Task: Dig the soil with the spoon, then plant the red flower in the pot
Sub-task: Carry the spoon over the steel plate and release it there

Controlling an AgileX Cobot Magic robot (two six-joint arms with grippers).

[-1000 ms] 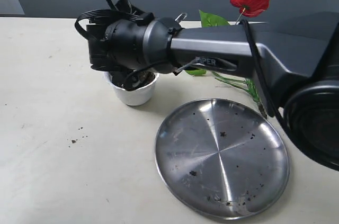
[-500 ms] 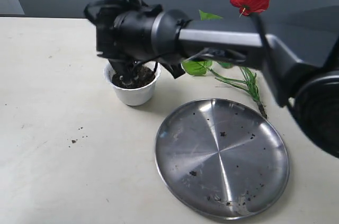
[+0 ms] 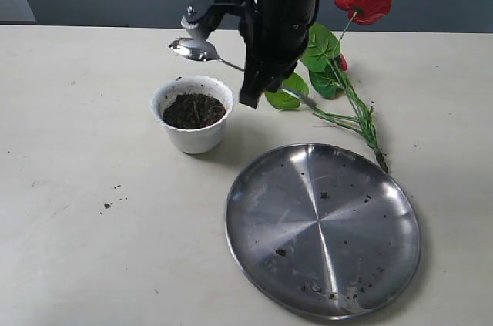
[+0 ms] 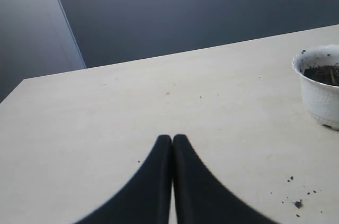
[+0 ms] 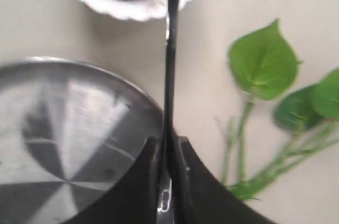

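In the exterior view, the right arm has been lifted out of the pot (image 3: 192, 114) within the last second; before, it lay low over the rim and hid it. Now the spoon (image 3: 194, 50) is held in the air above and behind the pot, its bowl apparently empty. The soil (image 3: 193, 110) is seen dark and loose inside the pot. The red flower (image 3: 367, 2) is lying on the desk (image 3: 85, 149) beside the steel plate (image 3: 323, 230), untouched. The digging seems finished, so the planting is judged to be next.

In the left wrist view, the left gripper (image 4: 172, 142) is shown with jaws closed on nothing, held well above the desk, the pot well apart.

In the right wrist view, the spoon handle is clamped between the jaws of the right gripper (image 5: 167, 152).
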